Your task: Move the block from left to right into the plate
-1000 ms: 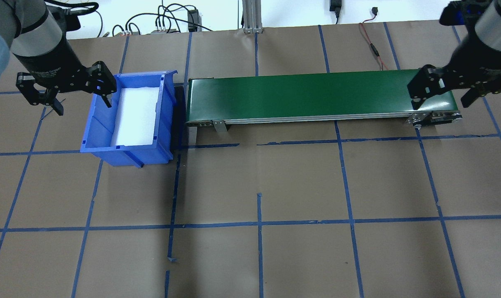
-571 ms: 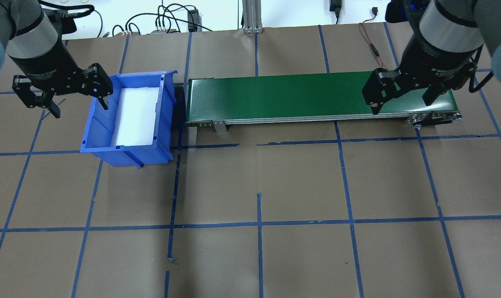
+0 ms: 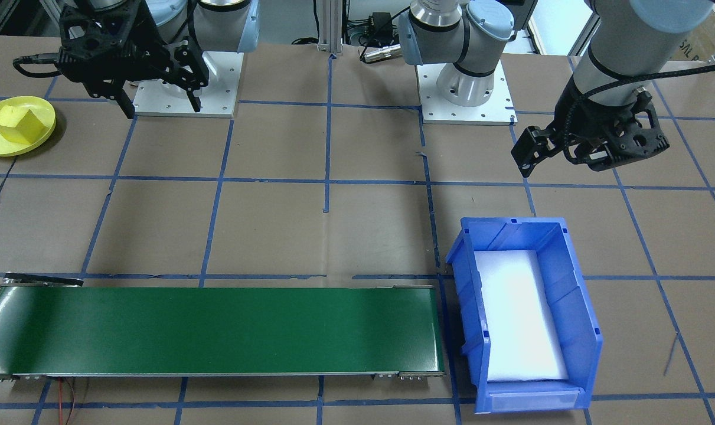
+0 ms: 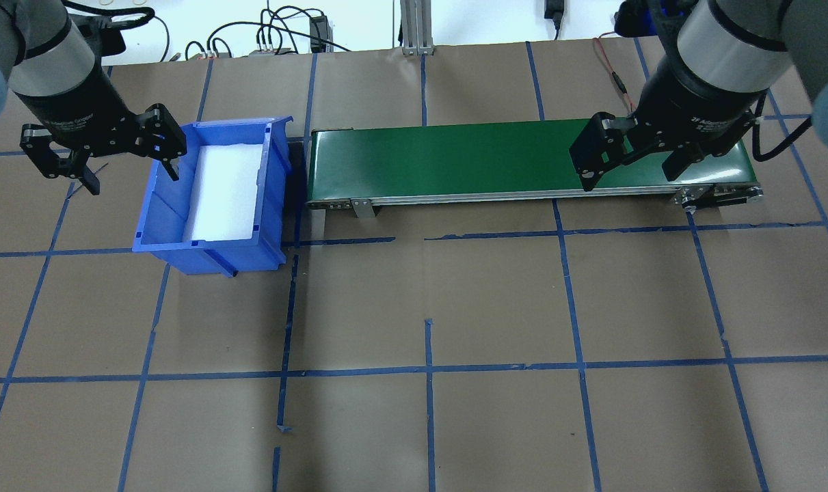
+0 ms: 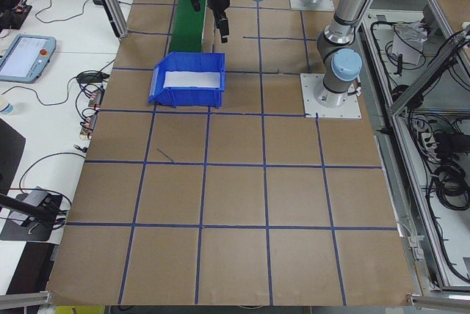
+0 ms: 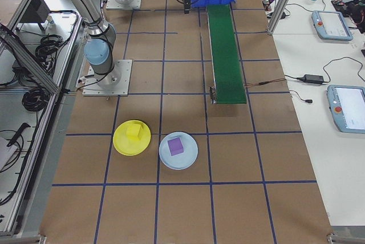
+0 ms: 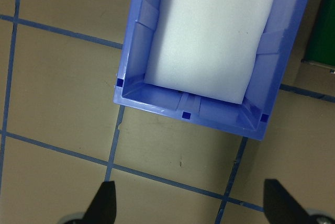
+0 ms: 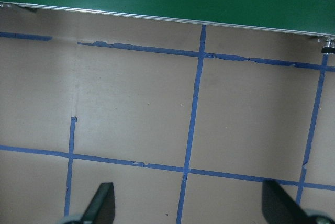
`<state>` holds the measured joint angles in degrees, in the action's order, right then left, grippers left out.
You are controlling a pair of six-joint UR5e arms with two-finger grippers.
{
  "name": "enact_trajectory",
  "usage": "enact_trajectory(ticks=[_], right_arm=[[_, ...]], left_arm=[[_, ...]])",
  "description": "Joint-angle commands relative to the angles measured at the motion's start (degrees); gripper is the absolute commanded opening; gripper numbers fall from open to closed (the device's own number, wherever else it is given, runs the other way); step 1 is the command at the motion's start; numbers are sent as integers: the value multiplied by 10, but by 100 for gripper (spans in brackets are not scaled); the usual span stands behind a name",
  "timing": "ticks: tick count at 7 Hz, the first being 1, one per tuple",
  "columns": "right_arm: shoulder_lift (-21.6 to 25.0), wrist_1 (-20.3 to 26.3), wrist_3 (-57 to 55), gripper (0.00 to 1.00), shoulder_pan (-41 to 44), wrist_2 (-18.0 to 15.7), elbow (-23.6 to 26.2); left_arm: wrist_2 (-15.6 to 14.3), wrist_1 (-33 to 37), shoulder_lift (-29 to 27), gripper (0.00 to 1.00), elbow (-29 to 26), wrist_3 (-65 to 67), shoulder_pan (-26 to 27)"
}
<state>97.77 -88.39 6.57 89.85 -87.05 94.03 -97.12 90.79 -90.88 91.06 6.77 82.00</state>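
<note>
On the plate [image 6: 132, 138] sits one block [image 6: 134, 130]; both grippers' fingers [image 7: 103, 203] seemingly spread, empty.

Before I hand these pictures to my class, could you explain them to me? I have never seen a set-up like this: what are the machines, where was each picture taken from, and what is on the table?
Two robot arms stand at a table covered in brown paper with blue tape lines. Each ends in a two-finger claw, the left gripper and the right gripper. Both are open and hold nothing.

One picture looks down from behind the robot, one faces it from across the table, two look along the table from its ends, and two come from cameras on the wrists, looking straight down.

On the table are a blue bin with a white lining, and beside it a long green conveyor belt with nothing on it. Near the belt's other end, a yellow plate carries a yellow block, and a pale blue plate carries a purple block.
</note>
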Motion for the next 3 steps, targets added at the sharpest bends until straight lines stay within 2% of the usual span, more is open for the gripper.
enact_trajectory(ticks=[1, 3], right_arm=[[-5, -1, -49, 100, 4, -9, -1], [-5, -5, -61, 100, 4, -8, 2]], left_arm=[[0, 0, 0, 100, 0, 1, 1], [3, 0, -3, 100, 1, 3, 1]])
